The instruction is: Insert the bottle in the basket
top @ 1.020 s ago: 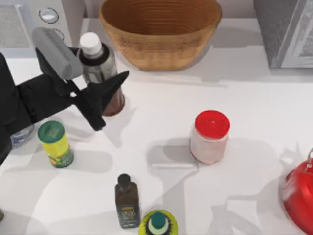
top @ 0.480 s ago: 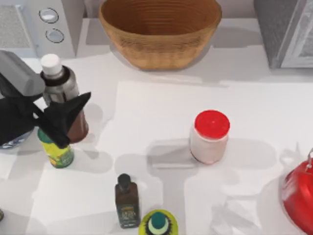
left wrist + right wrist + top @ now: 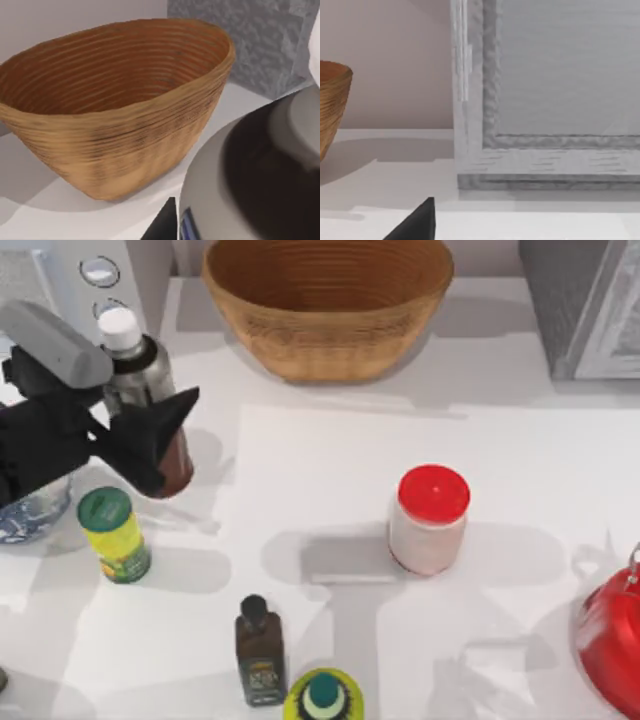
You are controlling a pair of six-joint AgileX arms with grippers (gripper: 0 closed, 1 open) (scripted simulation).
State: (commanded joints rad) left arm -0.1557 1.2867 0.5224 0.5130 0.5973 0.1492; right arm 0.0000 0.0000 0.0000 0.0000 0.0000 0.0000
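Close beside the yellow-green jar (image 3: 114,534), just behind it, my left pincer (image 3: 160,445) is clamped on the bottle (image 3: 150,400), gripping the reddish-brown lower body so the white cap stands up and the weight hangs steady. Judging by its shadow, the bottle seems lifted off the surface (image 3: 330,440), ready to be carried. Farther back and rightward of the jar sits the basket (image 3: 328,302), mouth up and unfilled. Whether my right pincer is apart or together, I cannot tell.

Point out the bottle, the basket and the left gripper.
bottle (image 3: 135,365), top view, silver-grey upper body.
basket (image 3: 330,345), top view, front outer wall.
left gripper (image 3: 160,440), top view, between its dark fingertips, at the bottle.
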